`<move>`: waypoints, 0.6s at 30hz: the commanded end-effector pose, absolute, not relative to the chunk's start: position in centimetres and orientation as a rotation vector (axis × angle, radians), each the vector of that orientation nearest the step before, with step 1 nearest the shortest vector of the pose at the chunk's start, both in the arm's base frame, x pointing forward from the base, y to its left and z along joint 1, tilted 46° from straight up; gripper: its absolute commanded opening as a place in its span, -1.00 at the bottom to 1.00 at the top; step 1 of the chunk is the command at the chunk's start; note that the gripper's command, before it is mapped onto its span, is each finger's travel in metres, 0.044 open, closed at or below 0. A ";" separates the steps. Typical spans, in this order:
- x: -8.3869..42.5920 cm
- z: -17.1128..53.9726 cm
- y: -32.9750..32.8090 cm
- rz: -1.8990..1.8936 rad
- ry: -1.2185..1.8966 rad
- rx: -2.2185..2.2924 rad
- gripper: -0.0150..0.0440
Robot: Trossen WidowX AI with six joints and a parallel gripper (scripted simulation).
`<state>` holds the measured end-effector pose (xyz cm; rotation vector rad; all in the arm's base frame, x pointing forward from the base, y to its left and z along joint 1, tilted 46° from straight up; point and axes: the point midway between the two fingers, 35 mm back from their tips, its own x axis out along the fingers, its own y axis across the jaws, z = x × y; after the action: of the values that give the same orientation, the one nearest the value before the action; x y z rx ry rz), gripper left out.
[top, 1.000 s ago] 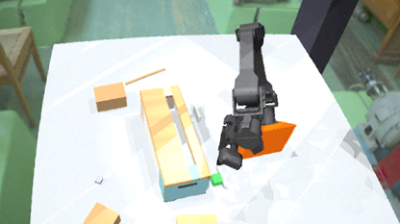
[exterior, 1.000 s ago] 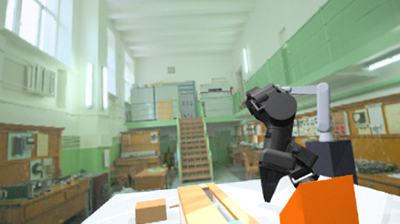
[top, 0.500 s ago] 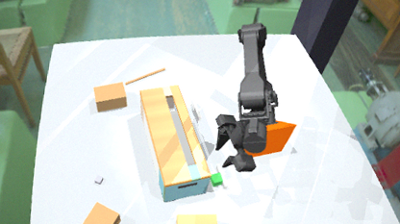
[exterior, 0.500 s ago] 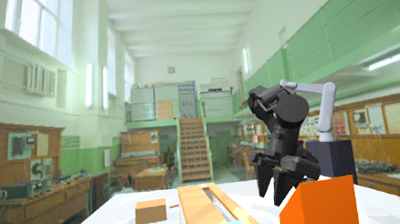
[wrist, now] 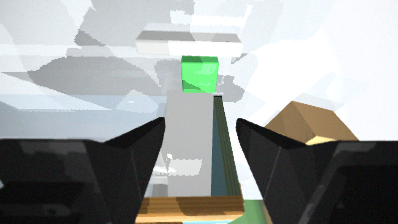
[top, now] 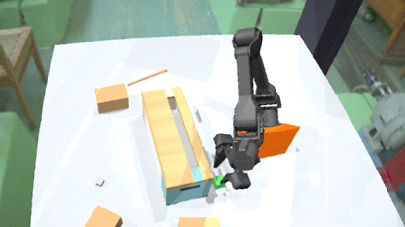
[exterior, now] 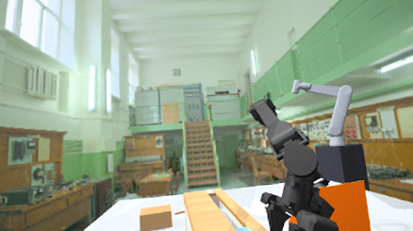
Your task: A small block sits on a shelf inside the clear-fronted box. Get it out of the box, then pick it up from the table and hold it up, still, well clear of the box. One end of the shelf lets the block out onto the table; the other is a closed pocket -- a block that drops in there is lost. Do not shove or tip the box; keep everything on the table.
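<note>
Since the block is already out of the box, the extraction step looks done and the pickup is in hand.

table (top: 87, 73): white top; carries the box, several tan blocks and an orange wedge (top: 278, 139).
box (top: 173, 141): long, orange-topped, slot along the top, blue end facing the near edge. Sits square, no sign of tipping.
arm (top: 250, 80): reaches down beside the box's right side, near its blue end.
gripper (top: 229, 168): fingers spread partway, nothing between them; low over the table.
block (top: 219, 181): small, green, on the table just beside the box's blue-end corner; in the wrist view (wrist: 200, 73) it lies ahead of the fingers, roughly centred in the gap.
step: lining up the grasp.
next move: needs to advance and drop so the fingers straddle the block, then close, without nudging the box alongside.
after: lift straight, hold still, well away from the box.
</note>
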<state>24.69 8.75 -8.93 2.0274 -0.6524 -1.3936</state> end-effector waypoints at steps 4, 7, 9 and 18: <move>24.6 -9.8 7.8 -1.390 -0.650 2.023 0.47; 24.6 -10.2 7.4 -1.390 -0.650 2.023 0.47; 24.6 -10.4 7.2 -1.390 -0.650 2.024 0.47; 24.5 -11.5 6.2 -1.390 -0.650 2.023 0.47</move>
<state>24.75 6.88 -11.05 2.0370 -0.6486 -1.3888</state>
